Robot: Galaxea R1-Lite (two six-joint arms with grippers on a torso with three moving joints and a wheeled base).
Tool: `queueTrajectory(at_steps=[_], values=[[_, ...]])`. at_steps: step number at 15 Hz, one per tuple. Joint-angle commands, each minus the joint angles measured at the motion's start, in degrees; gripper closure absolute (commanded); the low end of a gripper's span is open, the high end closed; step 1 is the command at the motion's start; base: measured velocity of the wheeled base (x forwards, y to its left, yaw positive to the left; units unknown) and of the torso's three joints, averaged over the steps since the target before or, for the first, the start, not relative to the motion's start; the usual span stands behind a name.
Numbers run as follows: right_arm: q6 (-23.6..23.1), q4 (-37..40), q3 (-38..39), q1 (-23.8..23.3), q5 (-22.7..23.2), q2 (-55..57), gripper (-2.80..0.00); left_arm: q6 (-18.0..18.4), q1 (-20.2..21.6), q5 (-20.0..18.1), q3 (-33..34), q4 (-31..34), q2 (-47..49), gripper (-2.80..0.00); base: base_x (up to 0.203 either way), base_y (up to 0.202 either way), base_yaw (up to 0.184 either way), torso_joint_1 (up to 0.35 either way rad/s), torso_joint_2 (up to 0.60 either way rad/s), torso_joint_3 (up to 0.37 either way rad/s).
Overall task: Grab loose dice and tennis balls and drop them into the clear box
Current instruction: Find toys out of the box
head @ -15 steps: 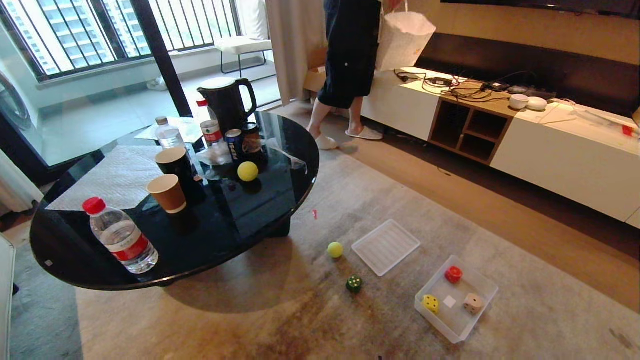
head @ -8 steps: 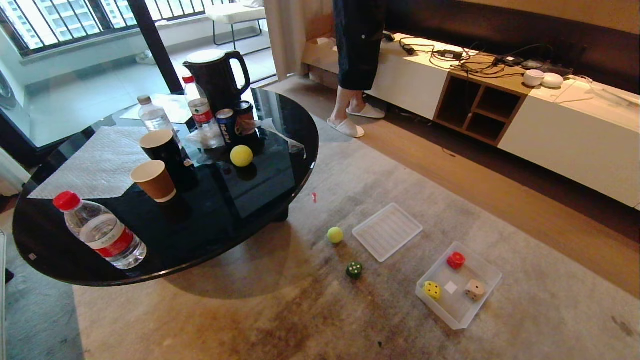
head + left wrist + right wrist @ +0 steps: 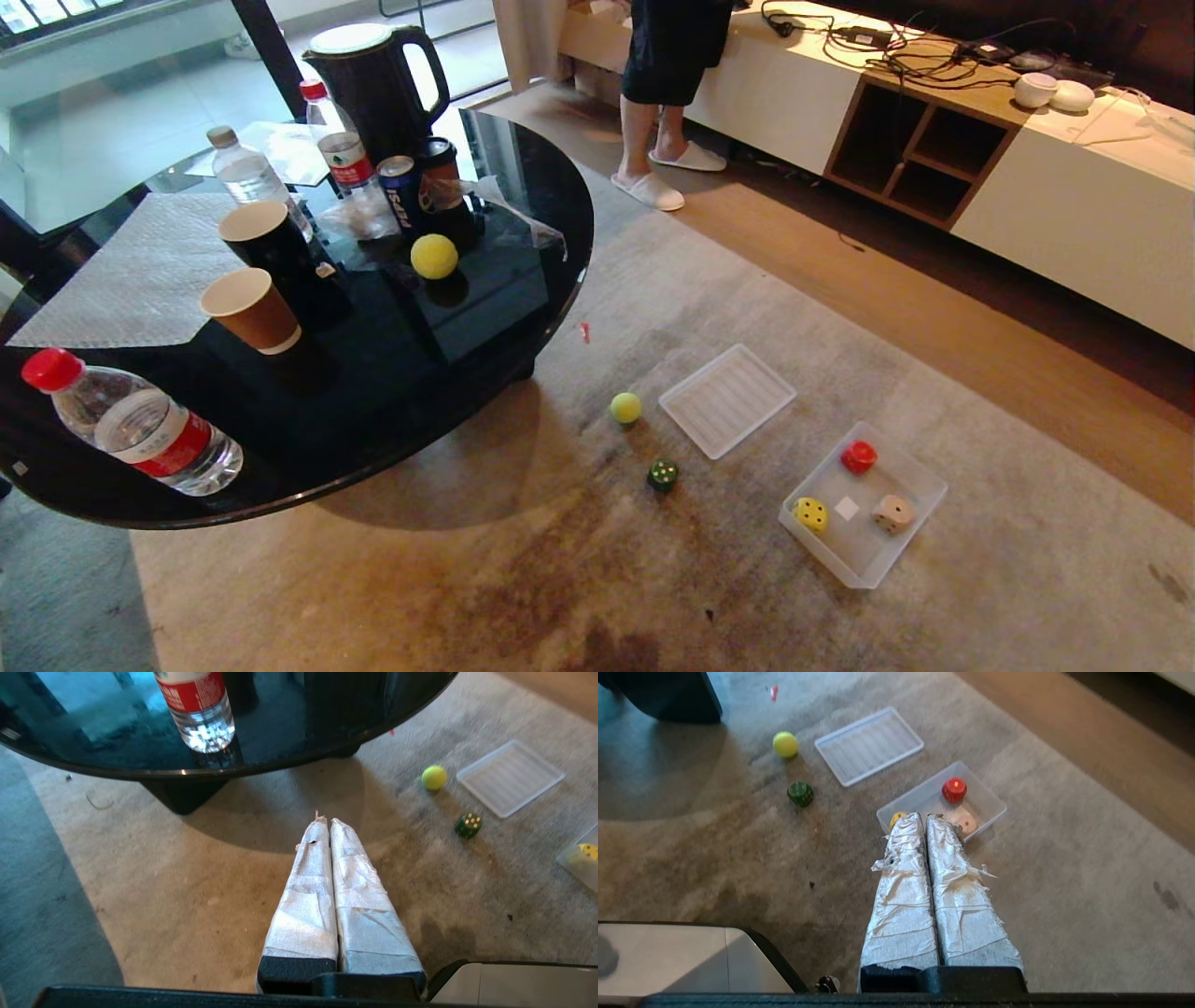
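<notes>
Left tool (image 3: 325, 822) and right tool (image 3: 920, 817) both clenched, empty, above the rug (image 3: 980, 579); green die (image 3: 662, 475) and ball (image 3: 625, 408) lie loose beside the box (image 3: 920, 478).

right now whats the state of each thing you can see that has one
left gripper: jaws shut, empty
right gripper: jaws shut, empty
clear box: open, three dice inside
lid: off, flat on rug
green die: loose on rug
tennis ball: loose on rug
kettle: lid closed
</notes>
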Motion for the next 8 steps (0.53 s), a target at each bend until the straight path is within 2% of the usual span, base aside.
queueTrajectory(at_steps=[1,8], values=[[-0.07,0.05,-0.01,0.00,0.05,0.08,0.00,0.08,0.02,0.00,0.00,0.00,-0.02,0.00,0.000,0.000,0.000,0.005,0.00,-0.197],[-0.07,0.05,-0.01,0.00,-0.04,0.08,0.00,-0.01,0.02,0.00,0.00,0.00,0.06,0.00,0.000,0.000,0.000,0.003,0.00,-0.200]])
